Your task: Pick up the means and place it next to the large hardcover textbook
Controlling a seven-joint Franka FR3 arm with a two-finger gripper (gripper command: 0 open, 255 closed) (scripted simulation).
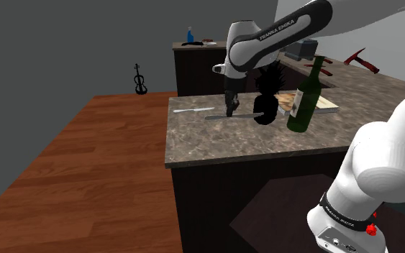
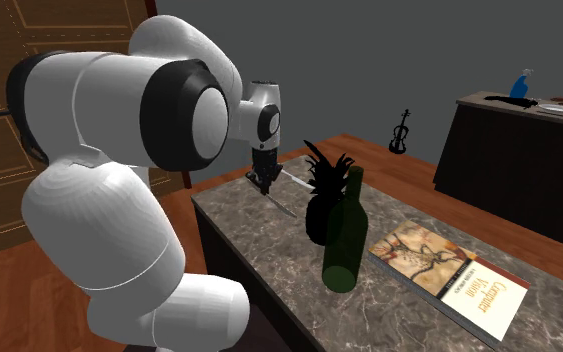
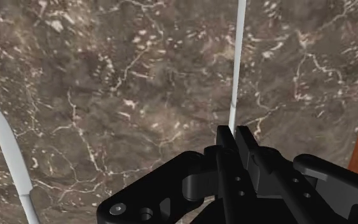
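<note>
Pincer (image 3: pixel 234 133) is shut tight on the thin white blade (image 3: pixel 236 76), low by the bench (image 3: pixel 107 76). Best lift straight up, then go high over the bottle (image 1: pixel 305 99) to the book (image 1: pixel 326 106).

You read "FRANKA EMIKA" on the white robot arm (image 1: pixel 283 27) — lettering on the pale illustrated hardcover book (image 2: pixel 449 275) reads "Computer Vision".

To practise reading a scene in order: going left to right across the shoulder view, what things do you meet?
Violin → white utensil → pincer → black pineapple → green bottle → red hammer.
</note>
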